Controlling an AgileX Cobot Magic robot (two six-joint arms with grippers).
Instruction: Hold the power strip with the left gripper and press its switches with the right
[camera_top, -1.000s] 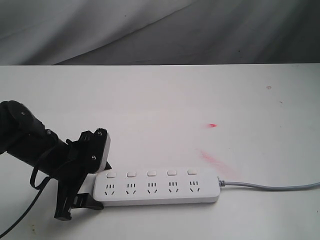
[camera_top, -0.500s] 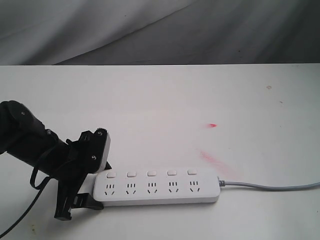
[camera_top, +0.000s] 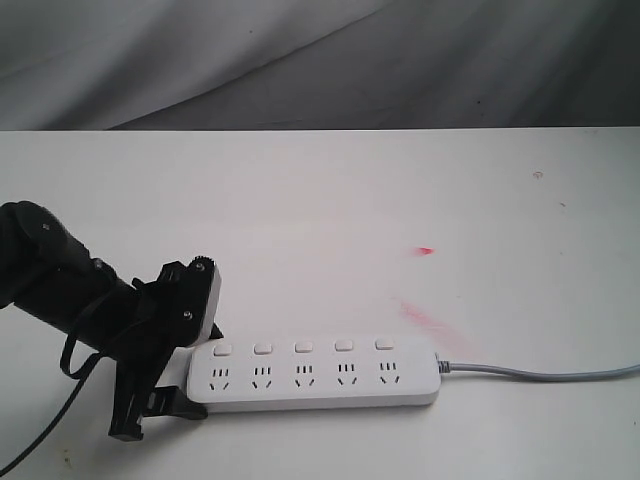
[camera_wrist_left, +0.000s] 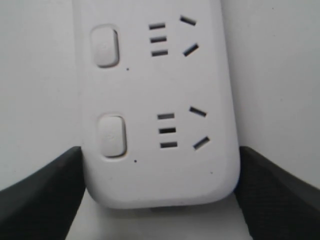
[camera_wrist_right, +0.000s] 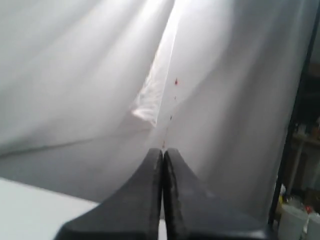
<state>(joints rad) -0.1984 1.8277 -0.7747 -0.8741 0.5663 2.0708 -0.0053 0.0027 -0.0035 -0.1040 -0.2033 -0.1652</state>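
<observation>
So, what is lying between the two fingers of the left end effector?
The rounded end of the power strip, with its last switch and socket. The left wrist view shows the left end effector's fingers against its sides.

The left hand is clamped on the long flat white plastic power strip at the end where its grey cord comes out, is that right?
Not quite. The left hand is clamped on the long flat white plastic power strip at the end opposite its grey cord, as the exterior view shows.
</observation>
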